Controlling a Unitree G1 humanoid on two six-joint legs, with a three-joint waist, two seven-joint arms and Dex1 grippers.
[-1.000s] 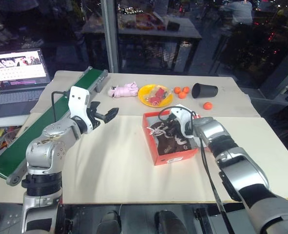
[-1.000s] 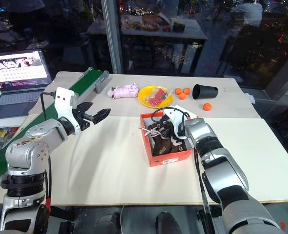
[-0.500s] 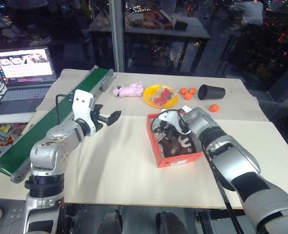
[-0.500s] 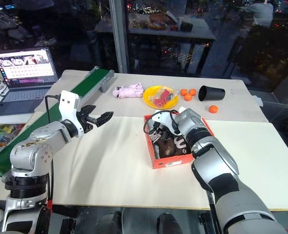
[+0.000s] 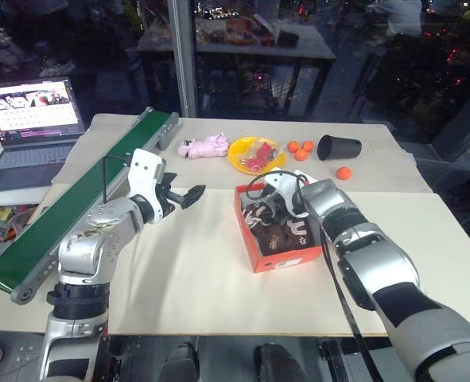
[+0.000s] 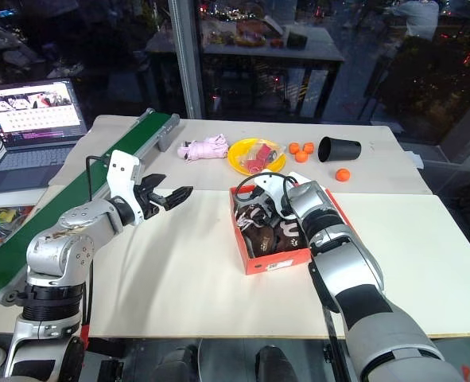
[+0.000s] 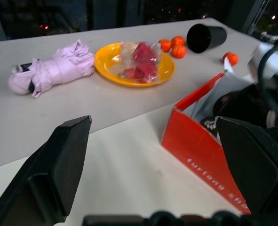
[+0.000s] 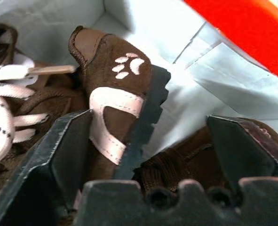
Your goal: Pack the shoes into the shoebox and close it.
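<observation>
Shoebox (image 5: pixel 286 259): orange-red, white inside, standing open near the middle of the desk (image 5: pixel 187 278), its lid not yet closed. Shoes (image 6: pixel 268 231): both brown ones lie inside the box, laces loose on top; in the right wrist view one shoe (image 8: pixel 115 108) stands on edge against the white wall with its toothed sole facing the other, likely because the pair only fits when tipped side by side. Right gripper (image 8: pixel 148 141): down in the box over the shoes, fingers (image 8: pixel 63 146) spread wide, one on each side of the tilted shoe's heel and gripping nothing; this reads as a release position, the shoe left to rest on its own. Left gripper (image 5: pixel 185 194): held above bare desk to the left of the box, fingers (image 7: pixel 59 165) wide and empty, pointing toward the box, probably kept ready for the lid. Other items, at the far side of the desk, apart from the box: pink toy (image 5: pixel 203 147), yellow plate (image 5: pixel 254 155), oranges (image 5: pixel 298 148), black cup (image 5: pixel 338 147). Remaining, by judgement: settle the shoes flat, fold the lid shut.
</observation>
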